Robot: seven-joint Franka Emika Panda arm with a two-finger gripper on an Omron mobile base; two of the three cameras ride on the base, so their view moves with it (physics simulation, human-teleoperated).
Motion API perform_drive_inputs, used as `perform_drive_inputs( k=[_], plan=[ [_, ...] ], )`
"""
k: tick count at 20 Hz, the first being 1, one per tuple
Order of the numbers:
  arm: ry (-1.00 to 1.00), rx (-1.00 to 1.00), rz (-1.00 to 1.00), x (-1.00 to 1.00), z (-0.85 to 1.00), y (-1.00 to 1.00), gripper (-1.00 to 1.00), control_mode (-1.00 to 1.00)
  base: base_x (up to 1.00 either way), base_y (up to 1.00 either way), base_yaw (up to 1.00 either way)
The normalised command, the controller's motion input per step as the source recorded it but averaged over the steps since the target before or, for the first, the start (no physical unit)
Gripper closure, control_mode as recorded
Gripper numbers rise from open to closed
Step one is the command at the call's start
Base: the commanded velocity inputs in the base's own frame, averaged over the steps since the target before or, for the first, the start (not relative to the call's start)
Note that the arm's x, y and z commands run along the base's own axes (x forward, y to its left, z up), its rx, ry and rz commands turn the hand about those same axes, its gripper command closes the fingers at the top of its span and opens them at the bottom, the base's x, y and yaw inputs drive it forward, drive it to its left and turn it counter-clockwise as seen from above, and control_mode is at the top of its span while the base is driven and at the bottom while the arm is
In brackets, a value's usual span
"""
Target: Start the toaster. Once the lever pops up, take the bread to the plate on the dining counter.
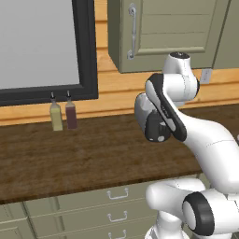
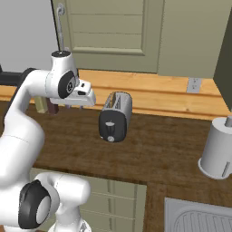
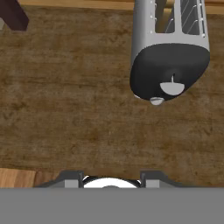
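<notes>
The toaster [image 2: 115, 117] is silver with a dark end face and stands on the wood-topped counter [image 2: 163, 149] by the back wall. In the hand view the toaster [image 3: 170, 52] lies upper right, with its pale lever [image 3: 172, 88] low on the end face and a small knob [image 3: 156, 101] beneath it. My gripper [image 3: 111, 178] hovers above the counter, short of the toaster and to its left, open with nothing between its fingertips [image 3: 72, 177]. My white hand [image 2: 84, 97] hangs left of the toaster. The bread shows in the toaster's left slot. The plate and the dining counter are out of view.
Two bottles, one pale [image 1: 56, 116] and one dark [image 1: 71, 115], stand at the back under the window. A white cylinder [image 2: 219, 152] stands at the right, with a sink [image 2: 199, 217] in front of it. Drawers with handles [image 1: 117, 193] line the counter front. Green cabinets [image 2: 113, 31] hang above.
</notes>
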Motion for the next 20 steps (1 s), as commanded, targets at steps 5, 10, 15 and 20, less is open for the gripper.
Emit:
perform_drive_inputs(
  k=[5,10,15,20],
  plan=[
    [-0.02,0.00,0.00,0.00,-0.17,-0.02,-1.00,-1.00,0.00,0.00,0.00],
    [-0.13,0.00,0.02,0.00,-0.55,-0.16,-1.00,-1.00,0.00,0.00,0.00],
    [-0.11,0.00,0.00,0.14,-0.38,-0.36,-1.00,-1.00,0.00,0.00,0.00],
    [-0.07,0.00,-0.01,0.26,-0.13,-0.37,-1.00,-1.00,0.00,0.00,0.00]
  ],
)
